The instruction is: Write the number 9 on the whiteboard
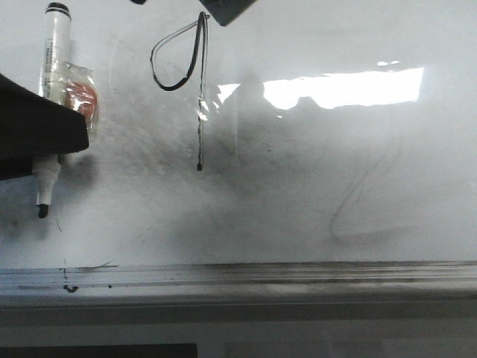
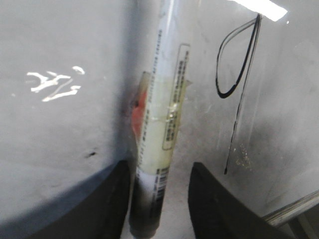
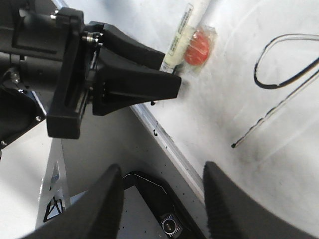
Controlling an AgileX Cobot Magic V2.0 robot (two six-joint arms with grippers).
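Observation:
The whiteboard (image 1: pixel 335 164) carries the number 9 (image 1: pixel 200 112), a thin black loop and a long stem ending in a dot; the 9 also shows in both wrist views (image 2: pixel 238 114) (image 3: pixel 233 145). A white marker (image 1: pixel 54 45) with an orange taped tag (image 1: pixel 82 97) lies at the left, black tip towards the ledge. My left gripper (image 1: pixel 56 142) (image 2: pixel 160 172) straddles the marker (image 2: pixel 159 114): one finger touches it, the other stands apart, so the jaws are open. My right gripper (image 3: pixel 162 174) is open and empty above the board's ledge (image 3: pixel 169 144); only its edge (image 1: pixel 227 9) shows in front.
A grey ink-spotted ledge (image 1: pixel 298 276) runs along the board's near edge, with a black blot (image 1: pixel 69 288). A faint grey curved smudge (image 1: pixel 358 201) lies right of the 9. Window glare (image 1: pixel 343 88) crosses the board. A camera lens (image 3: pixel 169 226) sits below the ledge.

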